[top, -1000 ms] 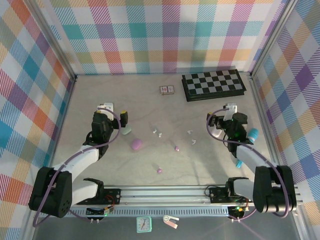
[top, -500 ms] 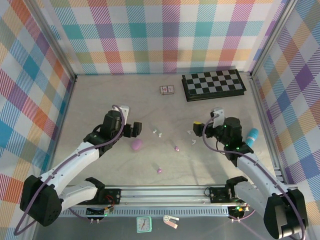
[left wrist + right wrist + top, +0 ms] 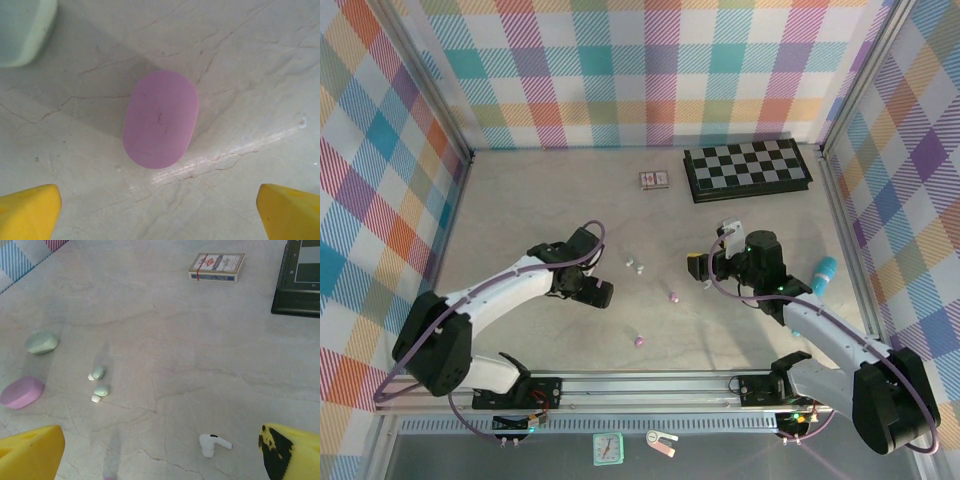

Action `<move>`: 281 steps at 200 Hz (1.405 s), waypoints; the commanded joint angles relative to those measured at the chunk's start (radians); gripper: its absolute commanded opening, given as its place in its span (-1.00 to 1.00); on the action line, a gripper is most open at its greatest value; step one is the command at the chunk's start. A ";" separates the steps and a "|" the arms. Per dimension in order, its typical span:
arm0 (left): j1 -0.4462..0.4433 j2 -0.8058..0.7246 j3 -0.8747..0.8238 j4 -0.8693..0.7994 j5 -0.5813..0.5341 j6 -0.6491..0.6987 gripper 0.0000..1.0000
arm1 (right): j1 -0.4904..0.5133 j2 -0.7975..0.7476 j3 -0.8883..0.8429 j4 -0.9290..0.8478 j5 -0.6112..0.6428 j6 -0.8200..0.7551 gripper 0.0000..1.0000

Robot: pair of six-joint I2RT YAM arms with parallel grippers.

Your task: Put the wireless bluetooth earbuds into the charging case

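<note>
Both arms have swung inward: my left gripper (image 3: 159,212) hangs wide over the purple case (image 3: 160,119), and my right gripper (image 3: 160,450) hangs wide near a white bud (image 3: 212,444) on the table (image 3: 200,340). Buds seem light, slick and hard; I'd pinch across the body.

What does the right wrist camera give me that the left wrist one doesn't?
Right wrist, not left wrist: two pale green earbuds, a white stemmed earbud, the card box, a corner of the chessboard. Left wrist, not right wrist: the open left gripper lined up on the purple case. Both: the purple case and the mint case.
</note>
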 commanded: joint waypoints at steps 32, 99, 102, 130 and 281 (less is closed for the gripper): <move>-0.010 0.098 0.048 -0.015 -0.007 0.040 0.42 | 0.008 -0.012 0.028 0.002 -0.002 0.009 0.98; -0.010 0.161 0.054 0.032 -0.001 0.053 0.10 | 0.012 -0.017 0.025 -0.004 0.000 0.015 0.98; -0.010 0.163 0.055 0.034 0.000 0.054 0.09 | 0.012 -0.017 0.025 -0.004 0.000 0.015 0.98; -0.009 0.182 0.065 0.037 0.008 0.059 0.01 | 0.012 -0.025 0.019 -0.009 0.002 0.014 0.98; -0.016 0.176 0.095 0.049 0.023 0.082 -0.26 | 0.012 -0.020 0.086 -0.106 0.025 0.151 0.98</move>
